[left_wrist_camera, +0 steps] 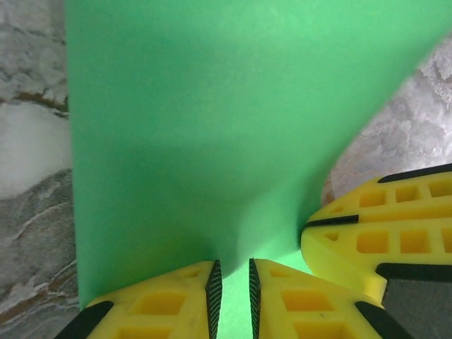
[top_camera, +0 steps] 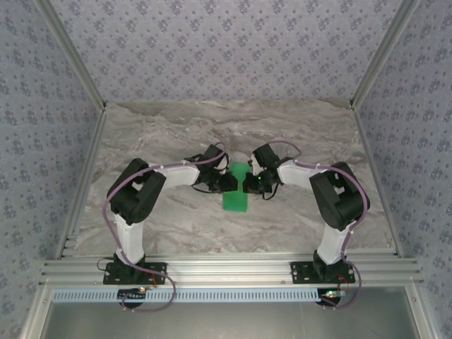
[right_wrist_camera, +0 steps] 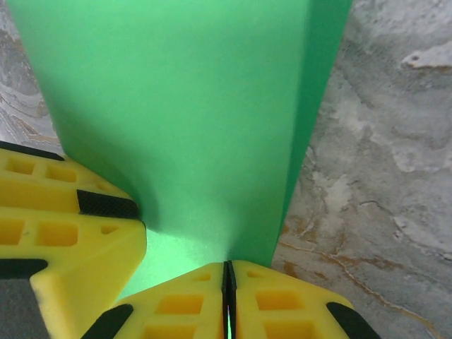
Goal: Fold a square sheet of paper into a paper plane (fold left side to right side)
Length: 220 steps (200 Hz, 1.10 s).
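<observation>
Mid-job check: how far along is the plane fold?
Done: the square sheet of paper already reads as a narrow doubled strip, so the left-to-right fold looks laid over. In hand: the right gripper is pinched on its edge; the left gripper sits at it with a slit between its fingers. Left: the top layer looks lifted, so the crease needs pressing; no dart shape yet.

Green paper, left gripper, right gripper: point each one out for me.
green paper [top_camera: 236, 200]: top external view, its near half.
left gripper [left_wrist_camera: 234, 274]: left wrist view, gap between its yellow fingertips.
right gripper [right_wrist_camera: 228, 272]: right wrist view, seam where its fingertips meet.
</observation>
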Each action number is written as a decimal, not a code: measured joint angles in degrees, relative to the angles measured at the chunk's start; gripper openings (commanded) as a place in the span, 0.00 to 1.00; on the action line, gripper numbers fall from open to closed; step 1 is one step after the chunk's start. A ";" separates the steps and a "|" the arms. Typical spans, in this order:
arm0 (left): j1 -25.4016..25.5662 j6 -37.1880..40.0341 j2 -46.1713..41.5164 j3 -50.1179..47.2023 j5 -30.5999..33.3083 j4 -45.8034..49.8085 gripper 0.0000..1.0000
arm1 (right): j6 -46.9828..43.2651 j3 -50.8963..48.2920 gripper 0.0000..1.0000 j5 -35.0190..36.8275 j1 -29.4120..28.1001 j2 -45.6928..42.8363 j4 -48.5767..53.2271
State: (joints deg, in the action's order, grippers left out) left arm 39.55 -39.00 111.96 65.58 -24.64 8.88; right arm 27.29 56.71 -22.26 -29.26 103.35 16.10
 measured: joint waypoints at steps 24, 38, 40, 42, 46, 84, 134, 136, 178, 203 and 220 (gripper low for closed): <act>0.37 -0.02 -0.09 -0.07 0.68 -0.13 0.21 | -0.37 -0.59 0.12 -0.96 0.24 -1.40 0.09; 0.50 -0.04 -0.11 -0.20 1.01 -0.37 0.21 | -0.37 -0.50 0.12 -2.03 0.76 -2.47 -0.04; 0.52 -0.04 -0.11 -0.24 1.03 -0.44 0.21 | -0.37 -0.48 0.12 -2.19 0.87 -2.62 -0.07; 0.55 -0.04 -0.13 -0.28 1.05 -0.55 0.21 | -0.37 -0.44 0.12 -2.27 0.98 -2.75 -0.07; 0.57 -0.04 -0.15 -0.33 1.09 -0.59 0.21 | -0.35 -0.31 0.12 -2.67 1.29 -3.02 -0.07; 0.70 -0.07 -0.22 -0.57 1.29 -1.22 0.21 | -0.13 2.78 0.12 -4.28 3.52 -2.73 -1.81; 0.74 -0.04 -0.28 -0.66 1.33 -1.29 0.21 | 0.28 9.35 0.12 -6.08 3.56 5.53 -4.17; 0.74 -0.04 -0.33 -0.70 1.33 -1.36 0.21 | 0.28 9.51 0.12 -6.10 3.56 5.92 -4.20; 1.07 0.04 -1.29 -2.27 1.92 -2.91 0.21 | 0.26 12.87 0.11 -5.55 3.45 10.97 -1.53; 1.09 0.44 -2.86 -4.68 1.90 -4.00 0.20 | 0.26 13.81 0.11 -5.14 3.13 11.43 -0.07; 1.27 0.76 -4.61 -7.23 1.90 -4.90 0.20 | 0.26 13.86 0.11 -5.01 3.02 11.45 0.20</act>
State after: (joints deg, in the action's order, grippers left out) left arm 40.82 -38.24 107.35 58.35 -22.74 3.99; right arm 27.55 70.57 -27.27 -26.24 114.80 16.29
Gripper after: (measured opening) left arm 0.202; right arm 0.110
